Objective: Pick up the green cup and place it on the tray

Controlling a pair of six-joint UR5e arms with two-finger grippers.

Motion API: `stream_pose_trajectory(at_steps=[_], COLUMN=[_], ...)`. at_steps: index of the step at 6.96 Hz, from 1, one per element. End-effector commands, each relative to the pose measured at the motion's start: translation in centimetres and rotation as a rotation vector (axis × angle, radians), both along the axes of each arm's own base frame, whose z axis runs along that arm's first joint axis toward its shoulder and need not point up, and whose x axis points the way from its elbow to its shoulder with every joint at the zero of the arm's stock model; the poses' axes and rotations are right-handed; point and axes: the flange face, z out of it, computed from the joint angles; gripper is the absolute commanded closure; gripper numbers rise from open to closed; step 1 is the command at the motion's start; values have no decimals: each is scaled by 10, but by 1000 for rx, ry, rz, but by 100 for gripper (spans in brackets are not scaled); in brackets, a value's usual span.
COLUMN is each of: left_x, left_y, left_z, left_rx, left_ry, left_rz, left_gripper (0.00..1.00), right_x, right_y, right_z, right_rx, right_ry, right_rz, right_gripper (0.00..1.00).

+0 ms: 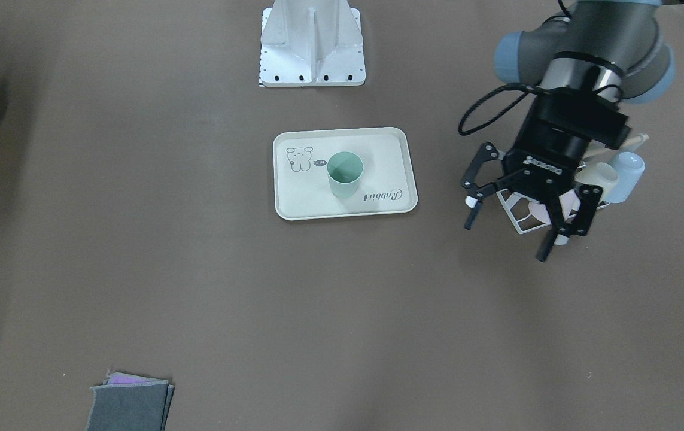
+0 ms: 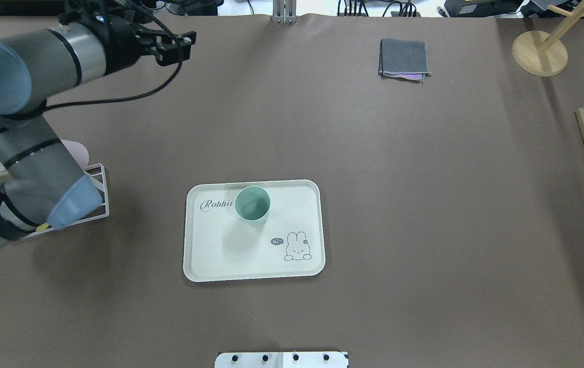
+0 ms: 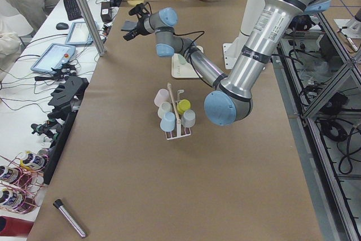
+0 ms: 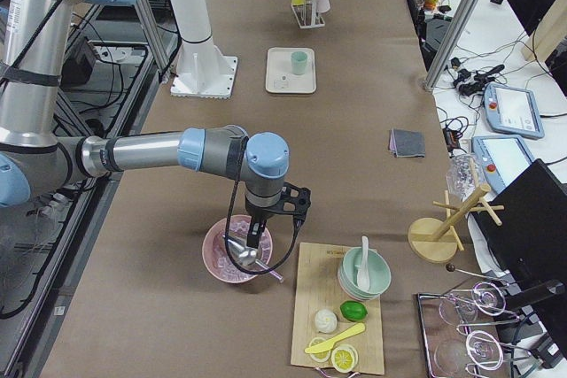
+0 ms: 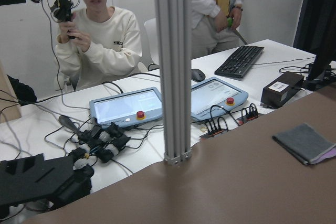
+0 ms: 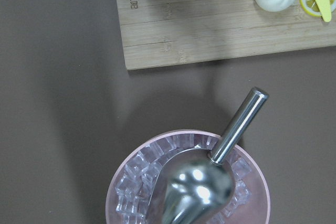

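Note:
The green cup (image 1: 343, 179) stands upright on the cream tray (image 1: 318, 206), next to the "Rabbit" print; the overhead view also shows the cup (image 2: 252, 206) and the tray (image 2: 220, 255). My left gripper (image 1: 505, 239) is open and empty. It hangs above the table beside the cup rack, well away from the tray, and shows at the overhead view's top left (image 2: 177, 48). My right gripper (image 4: 255, 238) shows only in the exterior right view, above a pink bowl. It is open.
A white wire rack (image 1: 518, 222) with pastel cups stands under my left arm. A folded grey cloth (image 2: 404, 59) lies at the far side. A pink bowl (image 6: 123, 192) of ice holds a metal scoop (image 6: 210, 166), beside a wooden board (image 6: 210, 19).

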Motion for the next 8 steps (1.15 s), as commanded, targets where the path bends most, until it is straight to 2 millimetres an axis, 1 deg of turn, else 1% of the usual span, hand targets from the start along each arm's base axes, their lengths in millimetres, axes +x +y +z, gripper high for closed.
stream_pose_trajectory(at_steps=[1,2,3,4,5,6,7,8], left_x=[-114,-168,-214,-250,-288,-299,-301,-301], left_y=[-39,-54,-73,-93,-101,-91,-75,-47], left_z=[24,45,85,139,184,232,280,331], left_rx=[-226,-356,-457,-479,-542,-622,-678,-712], left_ry=[-24,-11,7,-65,-63,-33,-43,-77], left_rz=[46,65,75,81,73,92,102,129], left_gripper=[2,2,2,3,3,2,3,3], right_x=[0,0,0,0,0,0,0,0], right_y=[-1,-1,-3,-3,-3,-3,-3,-3], right_z=[0,-1,-3,-4,-3,-4,-2,-2], right_rx=[0,4,9,10,9,10,6,6], right_ry=[-4,-2,-2,-2,-2,-2,-2,-4], right_rz=[1,2,1,2,2,2,2,1], right_gripper=[0,0,0,0,0,0,0,0])
